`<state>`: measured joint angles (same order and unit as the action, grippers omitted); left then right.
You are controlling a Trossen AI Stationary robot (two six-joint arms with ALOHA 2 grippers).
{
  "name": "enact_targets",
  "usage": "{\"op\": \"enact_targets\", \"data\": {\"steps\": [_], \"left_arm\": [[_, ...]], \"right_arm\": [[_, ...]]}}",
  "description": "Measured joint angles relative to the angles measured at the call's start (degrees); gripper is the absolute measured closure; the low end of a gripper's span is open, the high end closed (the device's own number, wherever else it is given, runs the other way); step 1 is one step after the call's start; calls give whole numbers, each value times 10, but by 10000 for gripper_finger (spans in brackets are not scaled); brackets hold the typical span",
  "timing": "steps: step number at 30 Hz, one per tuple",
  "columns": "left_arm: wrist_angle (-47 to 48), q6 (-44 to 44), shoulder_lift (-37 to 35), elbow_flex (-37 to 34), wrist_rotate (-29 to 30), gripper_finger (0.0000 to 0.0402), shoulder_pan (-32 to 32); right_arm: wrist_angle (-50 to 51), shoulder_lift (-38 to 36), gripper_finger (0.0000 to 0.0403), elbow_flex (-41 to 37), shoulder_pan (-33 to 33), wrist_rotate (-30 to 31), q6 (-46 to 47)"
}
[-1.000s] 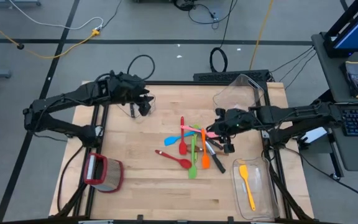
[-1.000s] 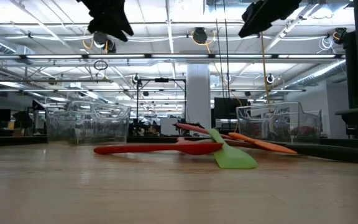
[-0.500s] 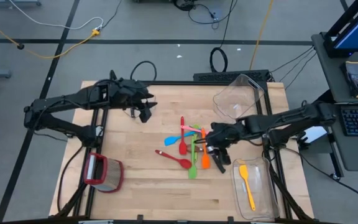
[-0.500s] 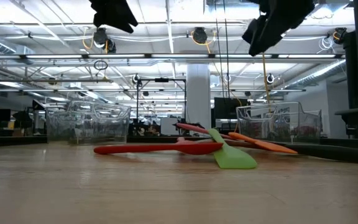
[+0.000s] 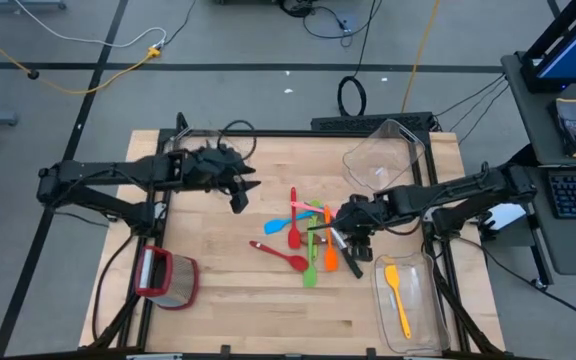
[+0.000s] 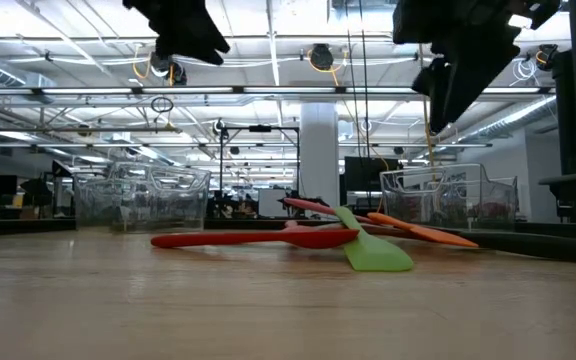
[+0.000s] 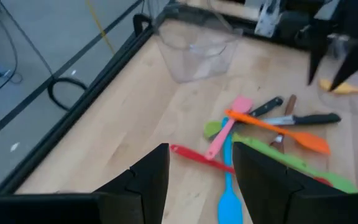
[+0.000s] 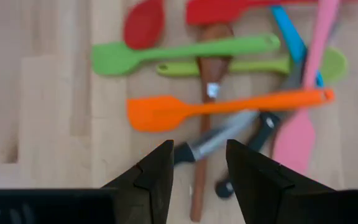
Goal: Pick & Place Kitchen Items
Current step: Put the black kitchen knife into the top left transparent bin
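The utensils lie in a heap (image 5: 310,238) in the middle of the table: an orange spatula (image 8: 229,106), a green spatula (image 8: 185,53), a pink one (image 8: 303,124), a blue one (image 7: 229,200), a red spoon (image 5: 286,257) and black-handled knives (image 8: 229,138). A yellow spatula (image 5: 399,298) lies in the clear bin at the near right. My right gripper (image 5: 340,238) is open above the heap's right side, over the orange spatula and a knife, touching nothing. My left gripper (image 5: 240,197) is open, in the air to the left of the heap.
A clear bin (image 5: 383,155) stands at the far right and another (image 5: 418,310) at the near right. A red-rimmed clear container (image 5: 168,278) lies at the near left. Bare wood shows in front of the heap.
My right gripper has gone a little toward the table's near edge and come down over the heap. My left gripper has gone toward the near edge and a little right, toward the heap. The utensils have stayed where they were.
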<state>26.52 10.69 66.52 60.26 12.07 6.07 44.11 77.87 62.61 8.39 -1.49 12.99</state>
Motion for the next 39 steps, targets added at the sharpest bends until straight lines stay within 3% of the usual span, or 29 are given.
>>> {"op": "enact_targets", "data": {"steps": [8, 18, 25, 39], "left_arm": [[-55, 13, 0, -69, 0, 220, -10], [-79, -13, 0, -75, 0, 220, -10], [-90, -29, 1, -75, 1, 220, -13], [-191, -11, 1, -165, -31, 220, -37]], "right_arm": [[47, 0, 263, 0, -5, -3, 40], [49, 19, 263, 0, 1, -74, 156], [28, 46, 263, 0, 15, -84, 188], [7, 57, 263, 0, 24, -106, 267]]}}
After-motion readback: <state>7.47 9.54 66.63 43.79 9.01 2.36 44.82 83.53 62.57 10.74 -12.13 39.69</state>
